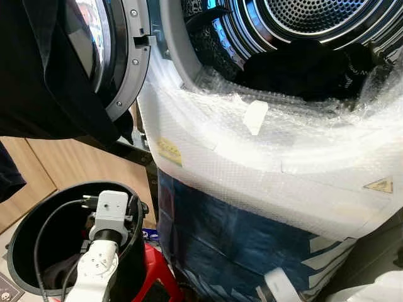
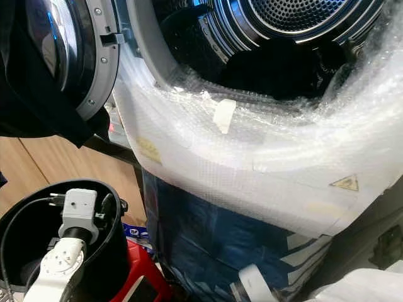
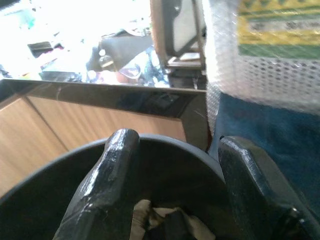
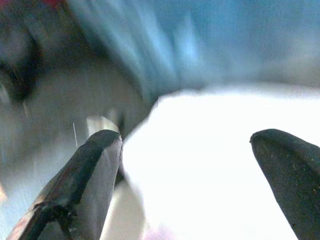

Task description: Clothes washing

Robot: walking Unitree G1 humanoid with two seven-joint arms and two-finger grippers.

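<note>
Low at the frame's lower left, my left gripper (image 3: 175, 165) is spread, unclenched, at the mouth of the black bucket (image 1: 25, 220); my right gripper (image 4: 185, 165) is spread too, below the wrapped washer (image 1: 264, 157).

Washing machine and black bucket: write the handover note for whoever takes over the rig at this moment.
Left gripper: jaws open, pointing nearly level at the mouth of the black bucket beside the machine, above pale and dark clothes at its bottom. Nothing gripped.
Right gripper: jaws open, low beside the machine, over something white and blurred; holding nothing visible.
Washing machine: door swung open, front wrapped in bubble wrap. Dark clothes already lie in the drum.
Done: at least some laundry loaded.
Left: grasp the clothes in the bucket, move them into the drum, close the door.
</note>
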